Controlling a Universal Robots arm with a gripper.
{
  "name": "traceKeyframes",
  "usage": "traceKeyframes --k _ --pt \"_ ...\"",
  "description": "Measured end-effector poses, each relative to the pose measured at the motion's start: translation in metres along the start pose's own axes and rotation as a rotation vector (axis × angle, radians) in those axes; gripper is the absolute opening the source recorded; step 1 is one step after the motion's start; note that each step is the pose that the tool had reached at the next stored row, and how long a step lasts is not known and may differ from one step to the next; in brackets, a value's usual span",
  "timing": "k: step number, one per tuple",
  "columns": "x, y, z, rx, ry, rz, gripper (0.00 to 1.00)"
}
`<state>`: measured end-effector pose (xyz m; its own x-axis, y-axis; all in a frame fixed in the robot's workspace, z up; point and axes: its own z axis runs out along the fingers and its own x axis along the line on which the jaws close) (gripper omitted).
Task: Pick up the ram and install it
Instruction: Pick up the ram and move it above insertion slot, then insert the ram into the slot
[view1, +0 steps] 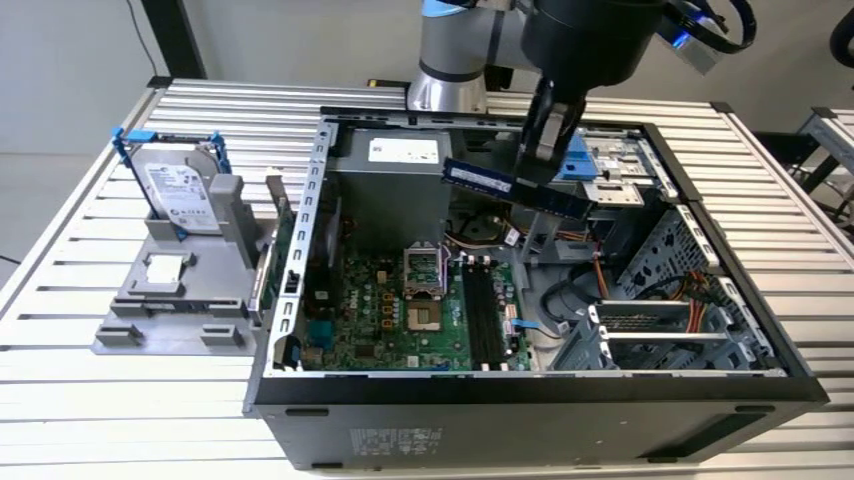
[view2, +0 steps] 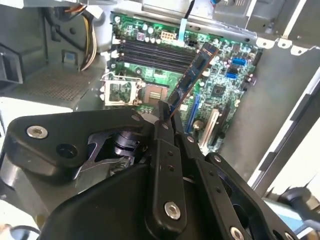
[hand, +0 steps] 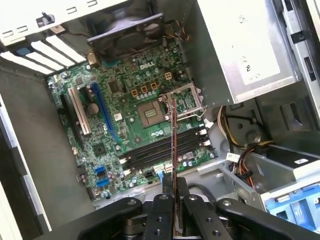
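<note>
The ram (view1: 487, 178) hangs above the open computer case (view1: 318, 190), grasped by the pincer (view1: 537, 170), whose fingers hide part of its middle. In the first wrist view it is edge-on, a thin line over the motherboard (hand: 115, 100) and its memory slots (hand: 155, 149).

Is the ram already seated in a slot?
No, in the exterior view the pincer grips the ram in the air above the motherboard, clear of the slots.
</note>
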<state>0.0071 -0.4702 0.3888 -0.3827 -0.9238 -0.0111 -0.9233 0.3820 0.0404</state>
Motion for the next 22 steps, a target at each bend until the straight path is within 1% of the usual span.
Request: traceKeyframes --k 14,18,22 --pt "0.0000 0.0000 0.0000 0.0025 -0.0090 0.223 0.00" --pt "0.0000 0.0000 0.0000 0.0031 -0.0112 0.278 0.00" --pt "0.0000 0.0000 0.0000 0.0036 -0.0130 0.322 0.00"
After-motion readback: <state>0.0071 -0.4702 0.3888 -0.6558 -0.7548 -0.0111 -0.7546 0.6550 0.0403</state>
